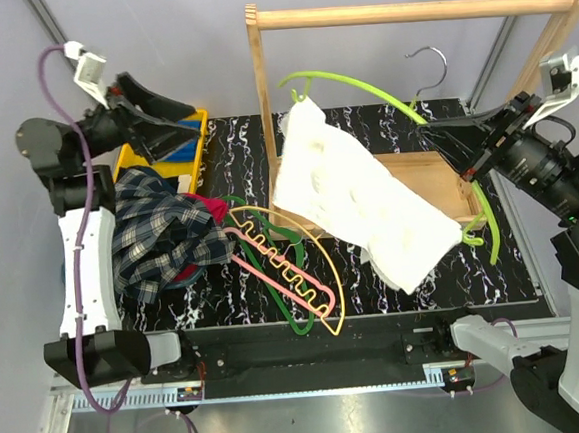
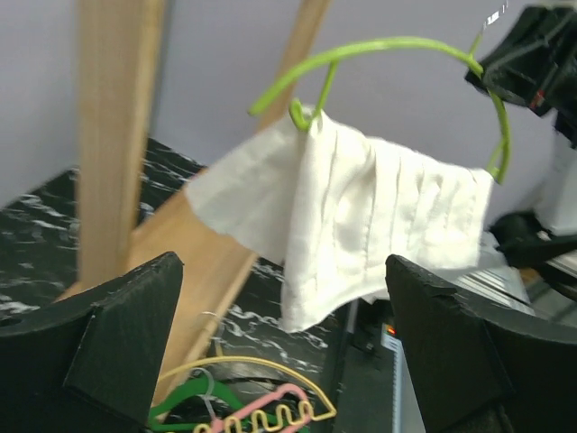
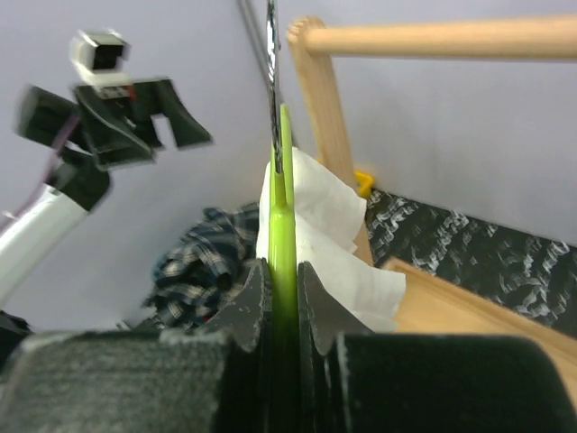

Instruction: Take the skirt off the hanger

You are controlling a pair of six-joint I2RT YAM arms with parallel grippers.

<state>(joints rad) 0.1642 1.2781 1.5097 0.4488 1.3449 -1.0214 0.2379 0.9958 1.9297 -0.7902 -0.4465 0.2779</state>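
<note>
I'm hovering the left hand (image 1: 187, 122) open over the black marbled worktop's (image 1: 235, 161) left edge, right hand (image 3: 282, 275) pinching the lime-green wire hanger (image 1: 359, 83); navy plaid cloth lying crumpled there.

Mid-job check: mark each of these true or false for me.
1. The right gripper is shut on the lime hanger. True.
2. The left gripper holds the skirt. False: it is open and empty, and the skirt hangs on the lime hanger.
3. The white garment hangs on the lime hanger. True.
4. The skirt is on the cream hanger. False: that hanger lies bare on the table.
</note>
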